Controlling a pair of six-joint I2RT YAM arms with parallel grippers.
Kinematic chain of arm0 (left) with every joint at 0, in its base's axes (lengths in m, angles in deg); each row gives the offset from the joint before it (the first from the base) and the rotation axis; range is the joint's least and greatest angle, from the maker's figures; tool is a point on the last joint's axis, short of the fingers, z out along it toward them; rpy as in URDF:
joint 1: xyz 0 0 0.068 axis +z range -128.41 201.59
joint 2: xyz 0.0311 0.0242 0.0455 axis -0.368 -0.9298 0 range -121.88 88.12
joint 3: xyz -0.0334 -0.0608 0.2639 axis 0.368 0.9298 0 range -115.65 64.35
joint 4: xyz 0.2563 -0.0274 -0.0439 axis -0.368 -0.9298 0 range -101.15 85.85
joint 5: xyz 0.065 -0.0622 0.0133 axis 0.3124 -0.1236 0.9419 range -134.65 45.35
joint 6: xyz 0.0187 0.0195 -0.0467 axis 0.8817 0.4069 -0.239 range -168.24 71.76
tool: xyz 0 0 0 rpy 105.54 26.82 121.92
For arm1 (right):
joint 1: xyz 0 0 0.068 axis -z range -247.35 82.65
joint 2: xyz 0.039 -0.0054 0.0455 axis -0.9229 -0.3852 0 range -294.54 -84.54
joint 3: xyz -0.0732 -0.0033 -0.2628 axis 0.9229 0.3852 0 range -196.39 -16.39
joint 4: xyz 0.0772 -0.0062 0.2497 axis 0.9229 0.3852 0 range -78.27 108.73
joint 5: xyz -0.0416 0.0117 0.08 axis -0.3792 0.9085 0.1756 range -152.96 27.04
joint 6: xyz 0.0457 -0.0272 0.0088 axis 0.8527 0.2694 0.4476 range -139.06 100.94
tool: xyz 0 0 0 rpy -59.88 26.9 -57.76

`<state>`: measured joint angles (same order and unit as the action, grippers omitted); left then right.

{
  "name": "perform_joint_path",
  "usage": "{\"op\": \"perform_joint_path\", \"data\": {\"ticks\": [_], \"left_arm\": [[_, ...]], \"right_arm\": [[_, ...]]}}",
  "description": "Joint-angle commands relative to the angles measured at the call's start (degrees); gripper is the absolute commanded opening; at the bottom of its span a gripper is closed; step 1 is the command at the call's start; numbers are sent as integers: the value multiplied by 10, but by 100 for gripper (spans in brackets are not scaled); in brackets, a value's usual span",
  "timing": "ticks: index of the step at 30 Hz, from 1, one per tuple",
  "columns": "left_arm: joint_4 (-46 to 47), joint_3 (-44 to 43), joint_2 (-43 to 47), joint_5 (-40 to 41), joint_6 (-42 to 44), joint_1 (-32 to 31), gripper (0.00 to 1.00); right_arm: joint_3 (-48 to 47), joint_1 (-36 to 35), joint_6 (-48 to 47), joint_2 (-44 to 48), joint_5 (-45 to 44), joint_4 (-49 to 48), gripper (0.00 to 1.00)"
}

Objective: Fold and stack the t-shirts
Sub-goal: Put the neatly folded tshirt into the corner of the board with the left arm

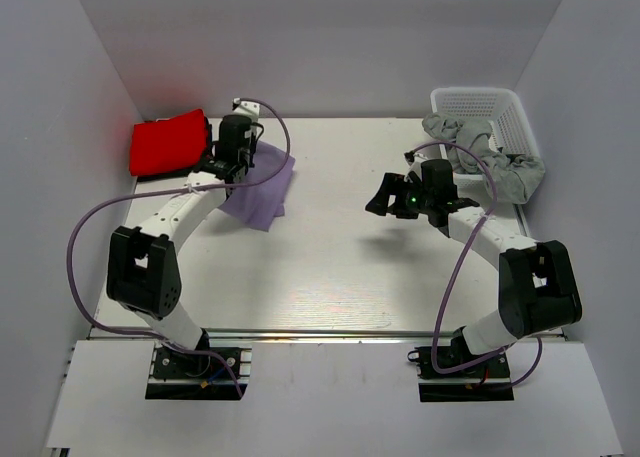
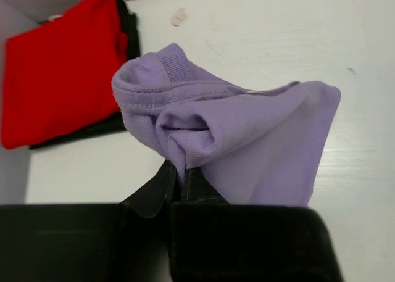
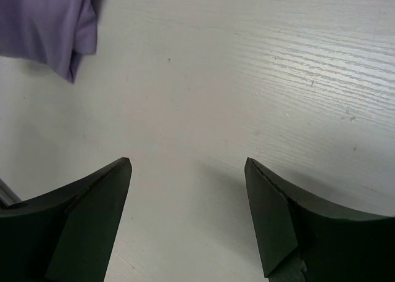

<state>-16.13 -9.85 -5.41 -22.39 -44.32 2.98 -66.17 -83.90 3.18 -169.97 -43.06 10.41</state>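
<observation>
The lavender t-shirt (image 2: 259, 134) lies bunched on the far left part of the white table (image 1: 330, 267), with its collar side raised. The left gripper (image 2: 182, 182) is closed narrow on a fold of it, so the cloth is pinched between the jaws. Just left of the lavender t-shirt, not touching it, the red t-shirt (image 1: 168, 142) rests folded on a dark thing (image 2: 80, 132). Right of the lavender t-shirt, well apart, the right gripper (image 3: 188, 189) hovers over bare table with jaws wide and nothing between them. Farther right stands the white basket (image 1: 480, 102), and a grey cloth (image 1: 495, 162) spills over its near edge.
</observation>
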Motion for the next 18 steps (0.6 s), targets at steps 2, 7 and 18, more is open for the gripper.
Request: {"op": "perform_joint_path", "data": {"ticks": [2, 7, 18], "left_arm": [[16, -62, -28, 67, 61, 33, 0], [24, -121, -80, 61, 82, 78, 0], [22, -299, -190, 55, 101, 160, 0]], "right_arm": [[0, 1, -11, 18, -15, -2, 80], [-12, 1, -16, 11, -15, 4, 80], [-26, 1, -21, 0, -26, 3, 80]]}}
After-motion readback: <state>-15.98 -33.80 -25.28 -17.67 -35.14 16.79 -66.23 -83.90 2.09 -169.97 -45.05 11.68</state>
